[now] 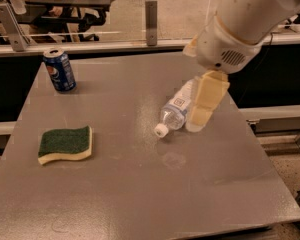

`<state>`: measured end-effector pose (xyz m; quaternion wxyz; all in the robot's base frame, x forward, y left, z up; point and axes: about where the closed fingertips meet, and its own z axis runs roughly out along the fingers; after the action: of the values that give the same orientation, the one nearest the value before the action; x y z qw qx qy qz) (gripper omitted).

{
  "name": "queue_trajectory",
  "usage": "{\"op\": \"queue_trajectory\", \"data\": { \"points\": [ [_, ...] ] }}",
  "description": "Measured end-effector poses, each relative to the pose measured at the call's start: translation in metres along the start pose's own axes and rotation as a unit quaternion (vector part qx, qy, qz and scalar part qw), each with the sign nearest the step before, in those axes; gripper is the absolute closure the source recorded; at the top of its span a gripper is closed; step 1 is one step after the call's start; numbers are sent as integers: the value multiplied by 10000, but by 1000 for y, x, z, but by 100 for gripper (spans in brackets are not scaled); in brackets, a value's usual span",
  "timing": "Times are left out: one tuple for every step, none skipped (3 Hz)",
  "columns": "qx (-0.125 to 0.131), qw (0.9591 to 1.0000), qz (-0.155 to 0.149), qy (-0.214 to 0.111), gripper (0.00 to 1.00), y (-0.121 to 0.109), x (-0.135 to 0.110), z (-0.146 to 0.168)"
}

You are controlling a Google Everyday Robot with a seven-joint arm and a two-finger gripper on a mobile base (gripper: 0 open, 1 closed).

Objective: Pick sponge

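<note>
The sponge [66,144] lies flat on the left part of the grey table [140,194], dark green top up over pale yellow foam. My gripper [202,113] hangs from the white arm [245,21] over the right middle of the table, far to the right of the sponge and in front of a water bottle. It holds nothing that I can see.
A clear plastic water bottle [176,113] lies on its side at the table's middle right, white cap towards me. A blue soda can [60,70] stands at the back left. A glass barrier with metal posts [151,15] runs along the far edge.
</note>
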<state>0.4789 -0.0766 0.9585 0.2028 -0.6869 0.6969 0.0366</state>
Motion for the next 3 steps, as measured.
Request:
{"op": "queue_trajectory", "data": {
  "points": [
    [-334,9990,-263,-140,0,7,-36,36],
    [-631,9964,-517,-251,0,16,-88,79],
    [-738,9953,-572,-275,0,18,-115,103]
  ]
}}
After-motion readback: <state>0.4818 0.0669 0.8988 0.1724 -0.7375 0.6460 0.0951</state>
